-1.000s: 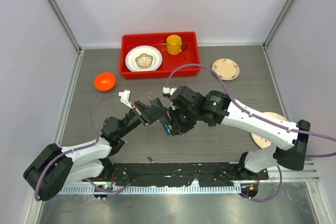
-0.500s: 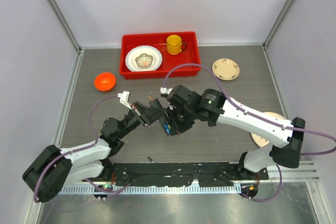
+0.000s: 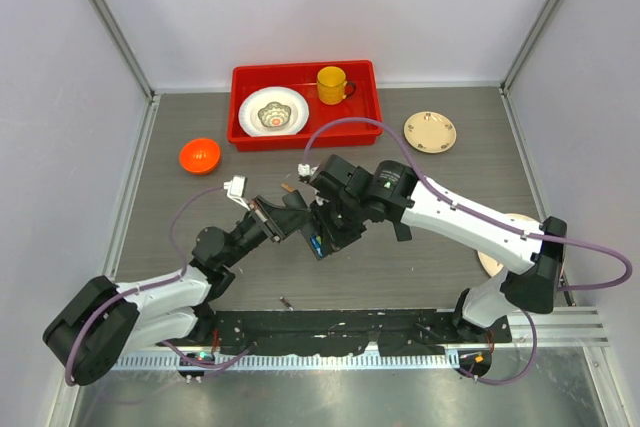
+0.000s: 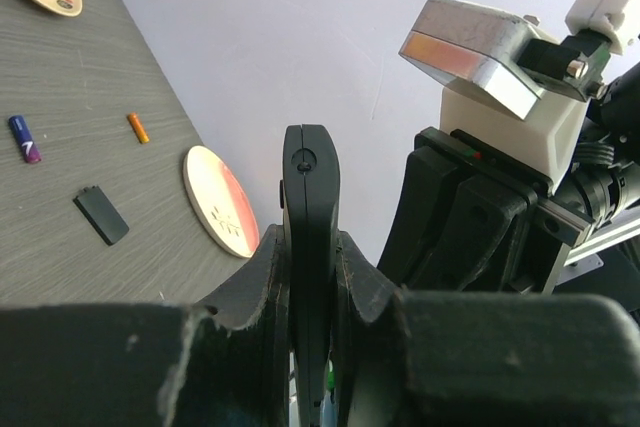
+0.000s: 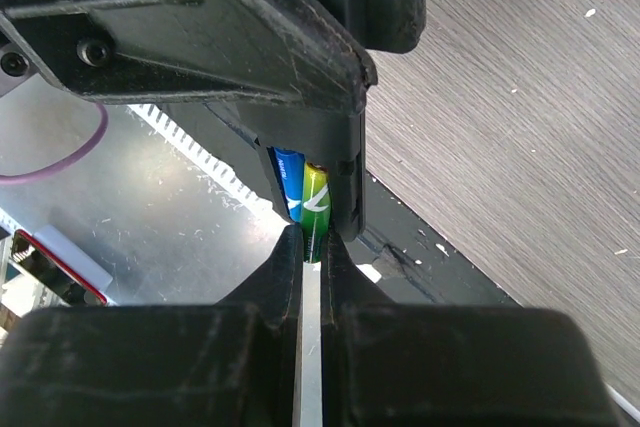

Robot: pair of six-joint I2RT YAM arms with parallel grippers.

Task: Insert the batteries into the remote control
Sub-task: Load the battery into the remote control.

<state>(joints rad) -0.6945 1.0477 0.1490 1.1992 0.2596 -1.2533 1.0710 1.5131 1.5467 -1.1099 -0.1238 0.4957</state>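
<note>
— What lies nearest us?
— A tiny dark stick (image 3: 285, 301) on the table (image 3: 400, 277), just beyond the arm bases. We cannot tell what it is.
— And the grippers?
— They meet over the middle of the table. Our left gripper (image 4: 312, 277) is clamped tight on the remote control (image 4: 310, 177), which stands edge-on between its 2 fingers. Our right gripper (image 5: 310, 247) is pinched on a green battery (image 5: 316, 202), which sits beside a blue battery (image 5: 289, 175) in the remote's open compartment.
— Anything loose to the right?
— 1 blue-and-purple battery (image 4: 25, 139), 1 orange battery (image 4: 138, 127) and a flat black cover (image 4: 101, 215) lie apart from one another near a wooden plate (image 4: 222, 202).
— Farther off?
— An orange bowl (image 3: 199, 155) on the left and a small cream plate (image 3: 430, 131) on the right. At the far edge a red tray (image 3: 355, 107) holds a white dish (image 3: 273, 112) and a yellow mug (image 3: 332, 84).
</note>
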